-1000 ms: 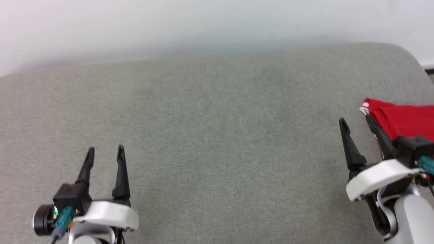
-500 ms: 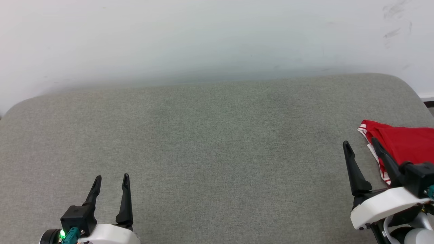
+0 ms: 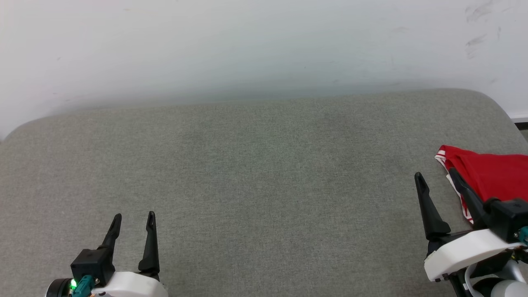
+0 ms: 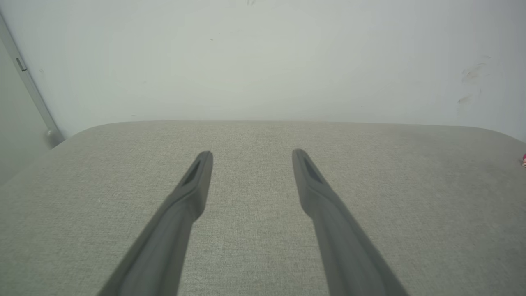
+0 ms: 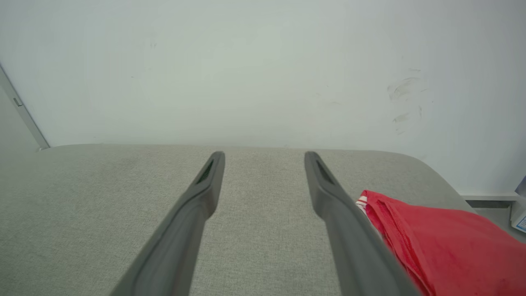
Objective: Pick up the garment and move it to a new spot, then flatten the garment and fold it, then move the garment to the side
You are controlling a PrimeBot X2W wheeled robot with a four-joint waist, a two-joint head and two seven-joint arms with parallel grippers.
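Note:
The garment (image 3: 493,173) lies as a folded red bundle with a red-and-white striped edge at the far right of the grey cushion, cut off by the head view's right edge. In the right wrist view the garment (image 5: 439,242) sits just right of the right finger. My right gripper (image 3: 434,175) stands open beside its left edge, with nothing between the fingers. At the lower left my left gripper (image 3: 134,216) is open and empty over bare cushion; the left wrist view shows that gripper (image 4: 251,153) with its fingers apart.
The grey fabric cushion (image 3: 255,173) spans the whole width, with a rounded back edge against a white wall (image 3: 247,45). A dark gap of floor (image 3: 520,120) shows past the cushion's right corner.
The head camera tilted up, so wall and cushion shifted down in view. Both grippers stay open; the garment lies as before.

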